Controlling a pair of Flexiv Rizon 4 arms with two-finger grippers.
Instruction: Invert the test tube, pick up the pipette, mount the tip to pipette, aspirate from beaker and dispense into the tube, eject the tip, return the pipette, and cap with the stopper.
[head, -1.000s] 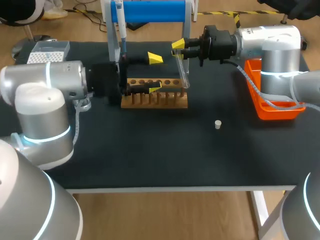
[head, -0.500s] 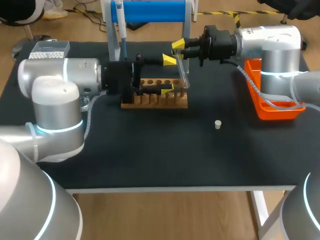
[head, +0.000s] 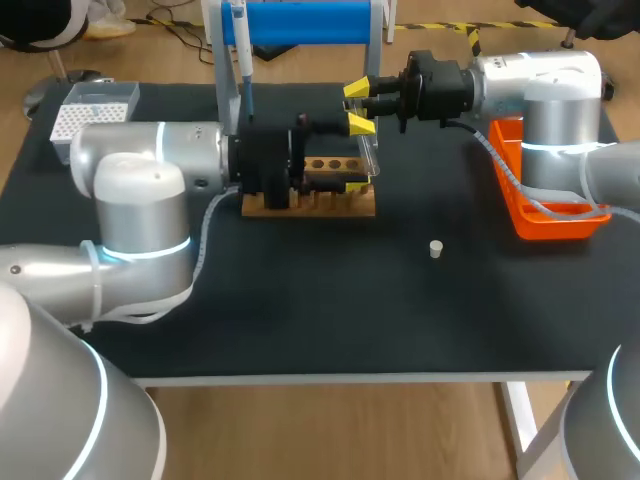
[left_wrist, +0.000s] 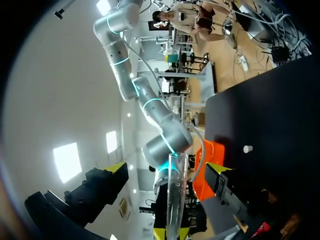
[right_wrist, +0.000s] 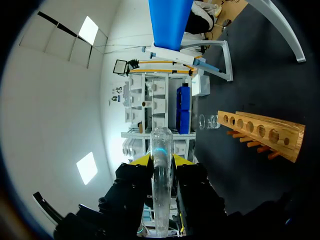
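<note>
My right gripper (head: 358, 97) is shut on the top of a clear test tube (head: 369, 145), which hangs down over the right end of the wooden rack (head: 310, 203). In the right wrist view the tube (right_wrist: 161, 180) sits pinched between the yellow tips of that gripper (right_wrist: 161, 161). My left gripper (head: 359, 156) stands open with one finger on each side of the tube, apart from it. The left wrist view shows the tube (left_wrist: 176, 195) between that gripper's (left_wrist: 167, 169) wide fingers. The pipette (head: 240, 60) hangs on the blue stand (head: 300, 22). A white stopper (head: 436, 248) lies on the mat.
A tip box (head: 85, 108) sits at the back left and an orange tray (head: 545, 215) at the right. A glass beaker (right_wrist: 207, 121) stands beyond the rack (right_wrist: 260, 131) in the right wrist view. The left arm covers the rack's left end.
My left arm has moved to the right along the rack, bringing its open fingers around the hanging tube. The right arm and the tube have stayed where they were.
</note>
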